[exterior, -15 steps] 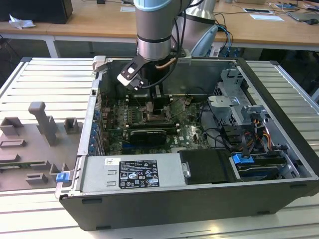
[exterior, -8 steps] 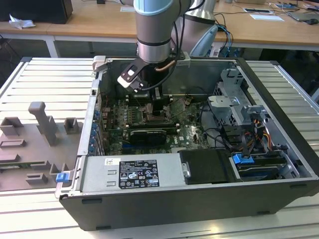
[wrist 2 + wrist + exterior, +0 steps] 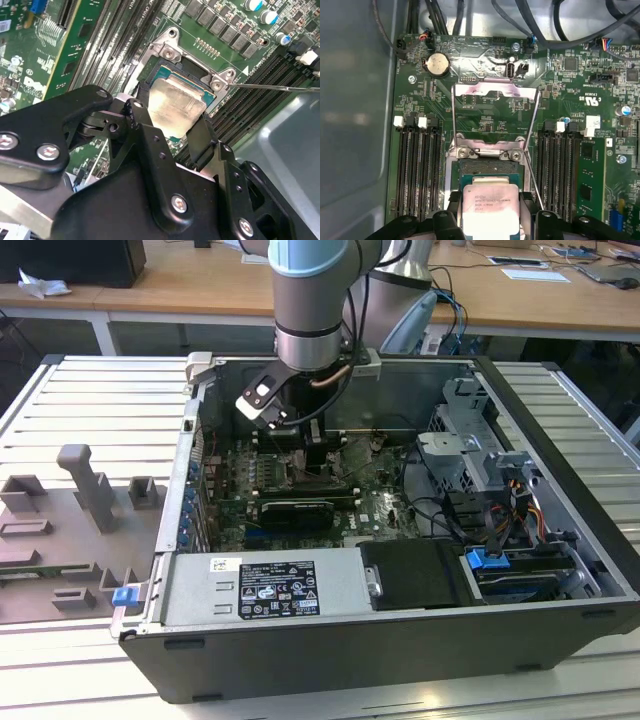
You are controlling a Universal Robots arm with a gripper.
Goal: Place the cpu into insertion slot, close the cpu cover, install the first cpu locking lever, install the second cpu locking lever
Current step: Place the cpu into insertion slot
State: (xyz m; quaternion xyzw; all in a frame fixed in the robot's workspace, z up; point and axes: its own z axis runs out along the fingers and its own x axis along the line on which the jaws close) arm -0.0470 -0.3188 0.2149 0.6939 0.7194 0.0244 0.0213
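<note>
Silver cpu (image 3: 175,102) is clamped by the gripper (image 3: 169,122) over the insertion slot (image 3: 490,167); first wrist view shows cpu cover (image 3: 495,89) raised.

My gripper (image 3: 167,117) looks matt black; the cpu (image 3: 176,100) it pinches shows dull silvery metal; the cover (image 3: 495,89) beyond gleams brighter.

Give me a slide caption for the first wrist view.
The tool grips the cpu at the insertion slot, with the cpu cover flipped open.
</note>
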